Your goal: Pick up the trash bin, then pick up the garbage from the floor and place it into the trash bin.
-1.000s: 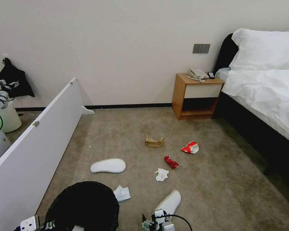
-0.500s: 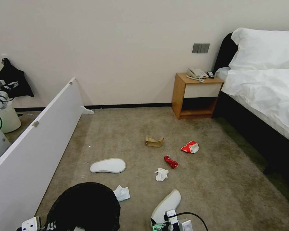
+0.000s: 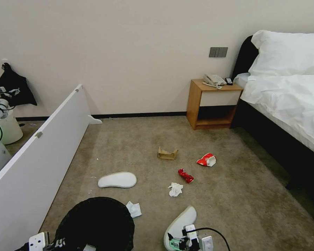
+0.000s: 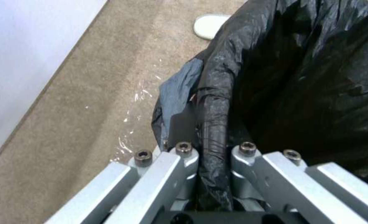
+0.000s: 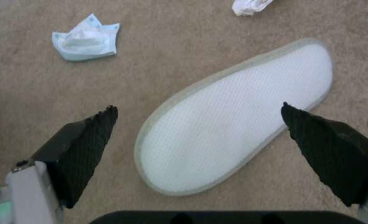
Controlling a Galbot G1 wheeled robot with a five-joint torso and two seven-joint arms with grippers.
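The trash bin (image 3: 97, 223), lined with a black bag, is at the bottom left of the head view. My left gripper (image 4: 213, 154) is shut on its bagged rim (image 4: 215, 102). My right gripper (image 5: 197, 107) hangs open just above the near white slipper (image 5: 233, 124), one finger on each side of it; in the head view this gripper (image 3: 185, 241) covers the slipper's (image 3: 183, 218) near end. More garbage lies on the carpet: a second slipper (image 3: 117, 180), a folded light-blue face mask, a crumpled tissue (image 3: 175, 189), a red wrapper (image 3: 186, 175), a red-and-white cup (image 3: 207, 160) and brown cardboard (image 3: 167, 153).
A long white panel (image 3: 35, 157) runs along the left. Behind it stands a white bucket (image 3: 7, 129) with a green glow. A wooden nightstand (image 3: 212, 104) and a bed (image 3: 289, 101) take up the right side. Open carpet lies between the litter and the wall.
My right gripper has moved to the right, over the near slipper. The trash bin has shifted slightly to the right with my left gripper.
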